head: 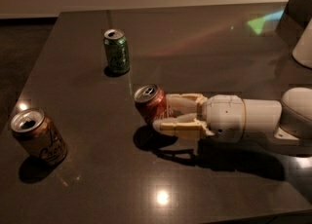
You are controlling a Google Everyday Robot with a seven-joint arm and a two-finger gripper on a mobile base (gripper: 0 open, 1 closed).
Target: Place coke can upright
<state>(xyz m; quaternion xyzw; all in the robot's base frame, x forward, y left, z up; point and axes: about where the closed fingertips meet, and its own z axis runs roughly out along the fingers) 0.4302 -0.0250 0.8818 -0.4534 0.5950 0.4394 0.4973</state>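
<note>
The red coke can [150, 103] is near the middle of the dark table [214, 52], tilted with its silver top up and to the left, and seems just above the surface. My gripper [163, 113] reaches in from the right on the white arm [253, 118]. Its cream fingers [178, 126] are opening at the can's lower body.
A green can [116, 51] stands upright at the back left. A tan-brown can [39, 136] stands at the front left near the table's edge. A white object [303, 45] and a dark box [295, 13] are at the far right.
</note>
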